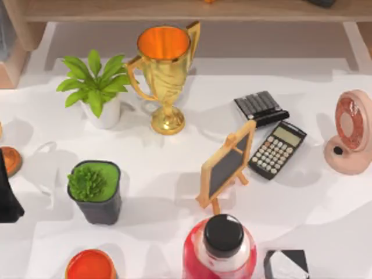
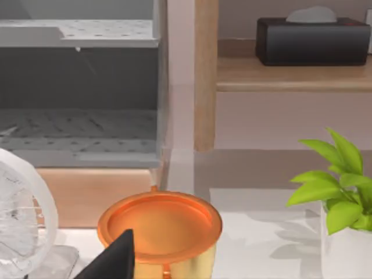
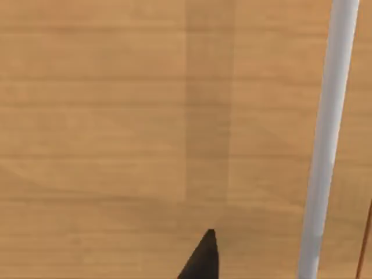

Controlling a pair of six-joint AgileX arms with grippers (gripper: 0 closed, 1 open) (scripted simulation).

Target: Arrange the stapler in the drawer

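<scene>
The stapler, black with a ribbed top, lies on the white table at the back right, beside a calculator. The drawer is a grey open compartment with a perforated floor, seen in the left wrist view beyond the table's edge. My left gripper is a dark shape at the table's far left edge, well away from the stapler. In its wrist view the left gripper hangs just in front of an orange-topped gold cup. My right gripper hangs over a wooden surface beside a white post.
A gold trophy, a small chalkboard easel, two potted plants, a red bottle with a black cap, an orange bowl and a pink fan crowd the table. A black tissue box sits on a shelf.
</scene>
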